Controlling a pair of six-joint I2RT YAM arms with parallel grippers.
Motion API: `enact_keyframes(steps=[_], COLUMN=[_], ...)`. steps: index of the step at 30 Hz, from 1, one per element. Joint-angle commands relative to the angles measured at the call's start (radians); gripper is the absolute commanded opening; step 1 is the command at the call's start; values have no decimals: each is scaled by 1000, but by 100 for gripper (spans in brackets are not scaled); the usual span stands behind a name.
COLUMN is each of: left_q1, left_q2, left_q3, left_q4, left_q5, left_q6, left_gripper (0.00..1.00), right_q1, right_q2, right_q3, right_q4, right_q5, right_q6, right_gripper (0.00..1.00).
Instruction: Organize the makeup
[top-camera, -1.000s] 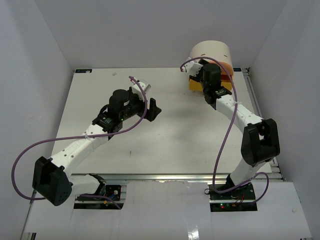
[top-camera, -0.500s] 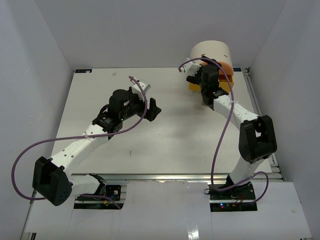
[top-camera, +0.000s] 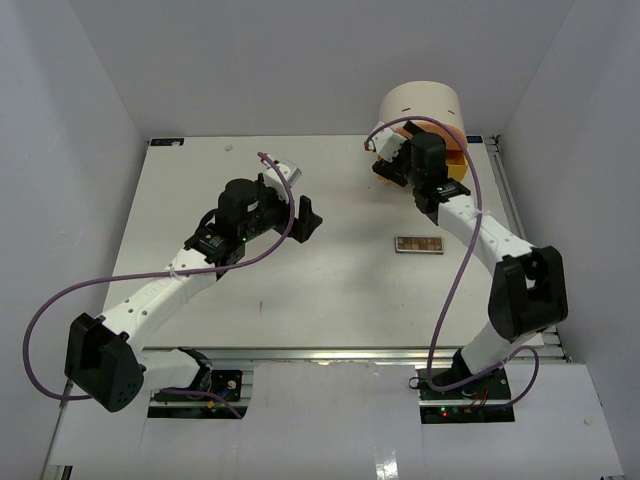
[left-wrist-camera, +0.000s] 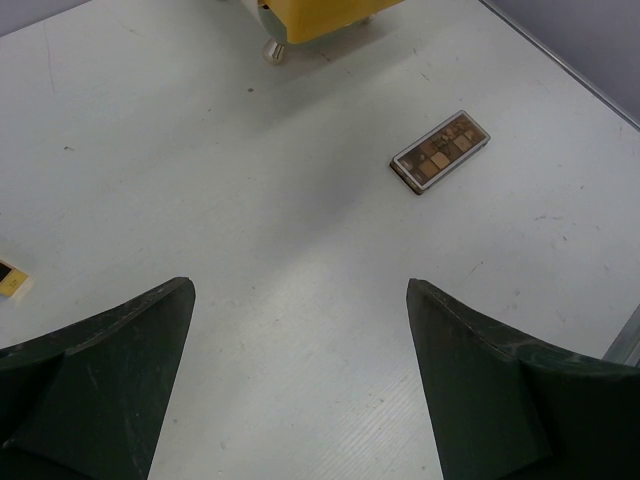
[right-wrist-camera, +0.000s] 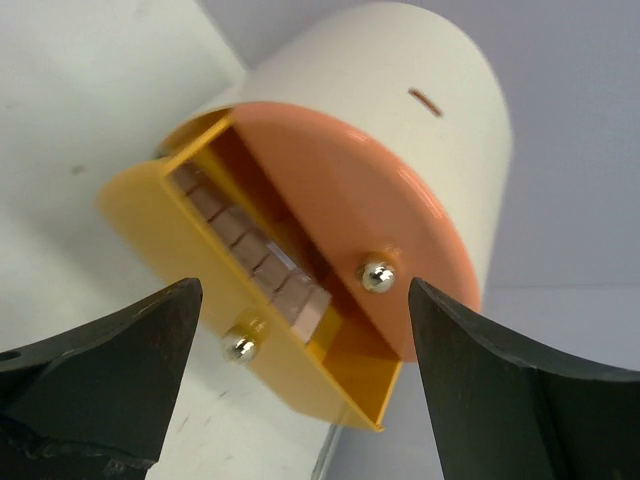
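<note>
A brown palette (top-camera: 419, 245) lies flat on the white table, right of centre; the left wrist view shows the brown palette (left-wrist-camera: 440, 152) ahead and to the right. A pink palette (right-wrist-camera: 255, 250) lies inside the open yellow drawer (right-wrist-camera: 170, 225) of the round cream drawer unit (top-camera: 420, 100). My right gripper (top-camera: 388, 162) hovers just in front of that drawer. In its own view the right gripper (right-wrist-camera: 300, 385) is open and holds nothing. My left gripper (top-camera: 298, 205) hangs over the table's middle. From its wrist, the left gripper (left-wrist-camera: 300, 380) is wide open and empty.
The orange drawer front (right-wrist-camera: 340, 200) above the yellow one has a silver knob (right-wrist-camera: 378, 273). A small tan item (left-wrist-camera: 10, 278) is cut off by the left wrist view's left edge. The table's right edge (top-camera: 515, 215) runs close beside the right arm.
The right arm swung its elbow out to the right and its gripper opened wider. A brown palette now lies on the table where none showed before. The left arm has not moved.
</note>
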Motion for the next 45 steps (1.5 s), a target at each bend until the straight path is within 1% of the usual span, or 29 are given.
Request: enact_keyframes(steps=[1, 2, 4, 5, 6, 8, 10, 13, 16, 21, 24, 34, 40, 42, 45], left_q1=[5, 5, 5, 5, 5, 6, 6, 6, 6, 6, 6, 8, 8, 8, 8], left_q2=[-38, -40, -43, -43, -44, -48, -55, -58, -58, -58, -57, -48, -45, -44, -43], left_q3=[-9, -8, -9, -10, -11, -12, -16, -18, -18, -17, -17, -15, -17, -18, -17], left_q4=[8, 8, 8, 8, 8, 8, 8, 10, 9, 8, 8, 5, 6, 6, 6], left_q5=[6, 6, 4, 3, 3, 2, -3, -8, -7, -10, -11, -6, -9, -10, -9], left_q6=[6, 6, 6, 5, 5, 5, 6, 8, 9, 13, 14, 16, 16, 16, 15], left_gripper=[98, 98, 98, 98, 98, 98, 98, 98, 98, 98, 98, 98, 98, 98, 98], right_q1=[-29, -32, -45, -55, -63, -70, -73, -83, -98, -143, -150, -151, -152, -152, -151], right_q2=[-147, -140, -90, -66, -44, -7, 39, 99, 174, 289, 336, 419, 429, 424, 424], right_q3=[29, 48, 109, 123, 130, 127, 123, 151, 208, 278, 305, 306, 285, 270, 252], right_q4=[-440, -591, -765, -842, -898, -951, -946, -956, -1005, -1121, -1149, -1183, -1113, -1091, -1073], right_q5=[-507, -535, -573, -579, -568, -503, -448, -381, -345, -388, -405, -435, -426, -423, -414], right_q6=[-42, -97, -272, -320, -357, -403, -417, -424, -484, -610, -627, -630, -593, -578, -559], right_gripper=[90, 93, 96, 98, 99, 98, 90, 90, 90, 90, 91, 92, 93, 94, 99])
